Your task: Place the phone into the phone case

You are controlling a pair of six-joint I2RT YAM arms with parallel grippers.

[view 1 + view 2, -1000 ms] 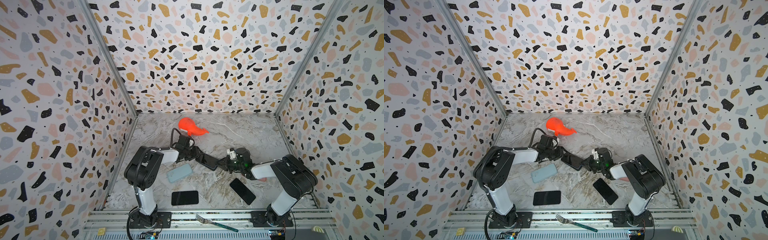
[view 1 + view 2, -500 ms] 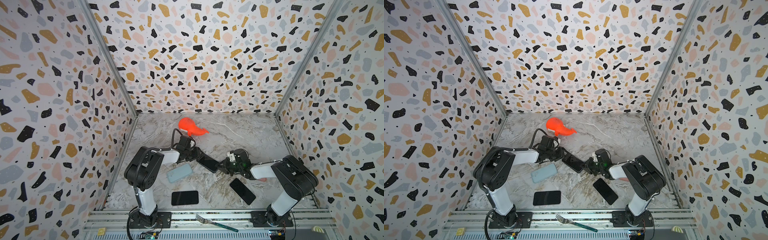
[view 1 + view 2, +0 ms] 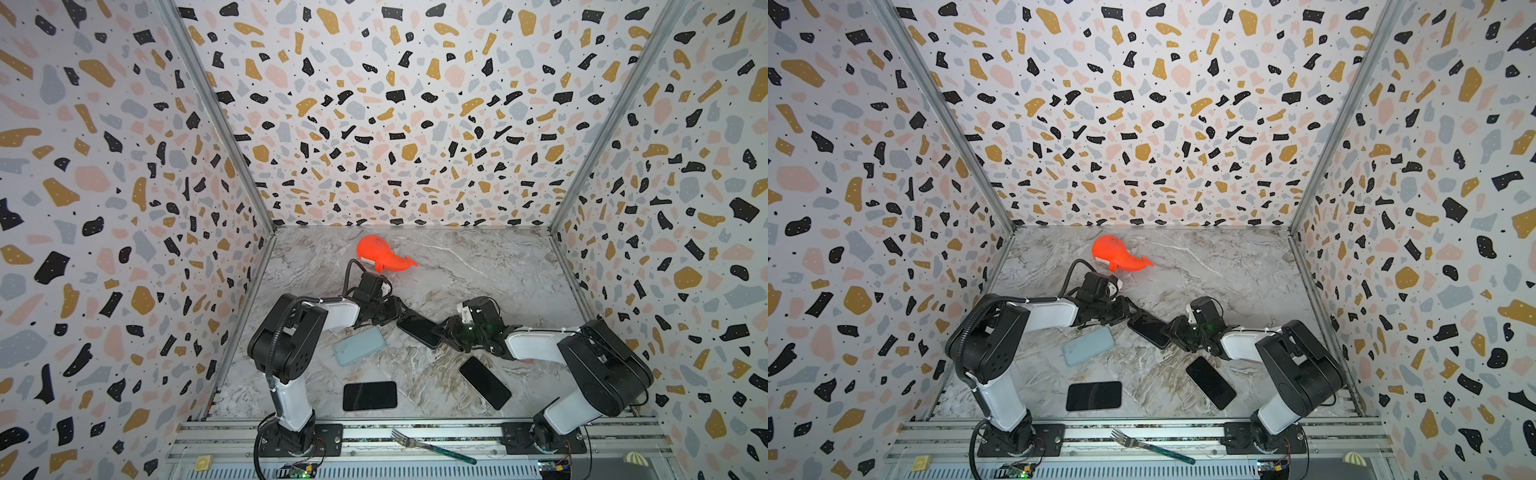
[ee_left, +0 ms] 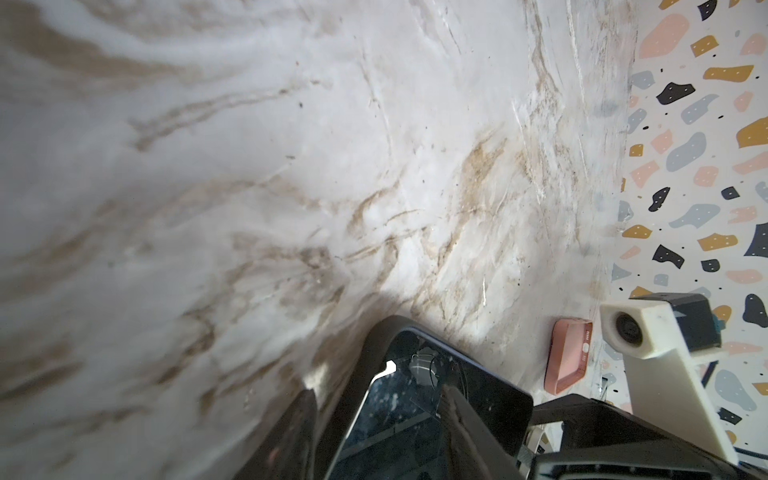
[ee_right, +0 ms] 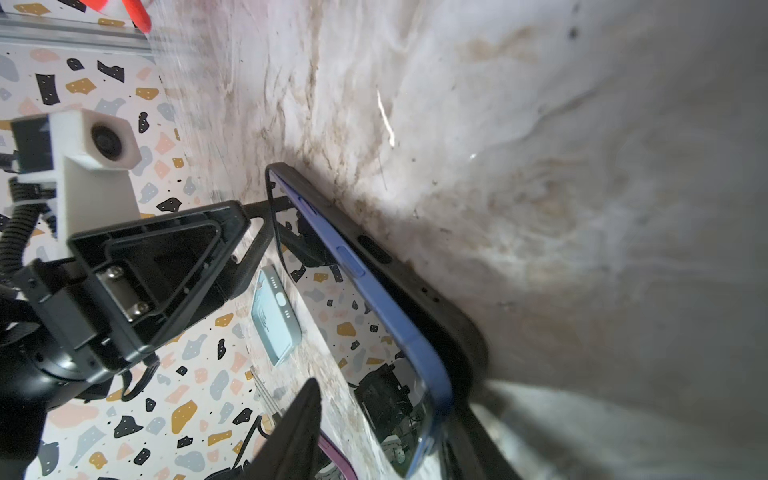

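The left gripper's (image 3: 394, 312) jaws stand spread at the phone case (image 5: 419, 291) end, and the right gripper's (image 3: 441, 332) jaws stand spread about the phone (image 5: 376, 293) (stiff, slick, probably light), best held by its edges.

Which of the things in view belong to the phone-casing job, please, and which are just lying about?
Job: blue phone, black case under it.
Lying about: orange whale, fork, front black phone, angled black phone, pale blue case, pink case.
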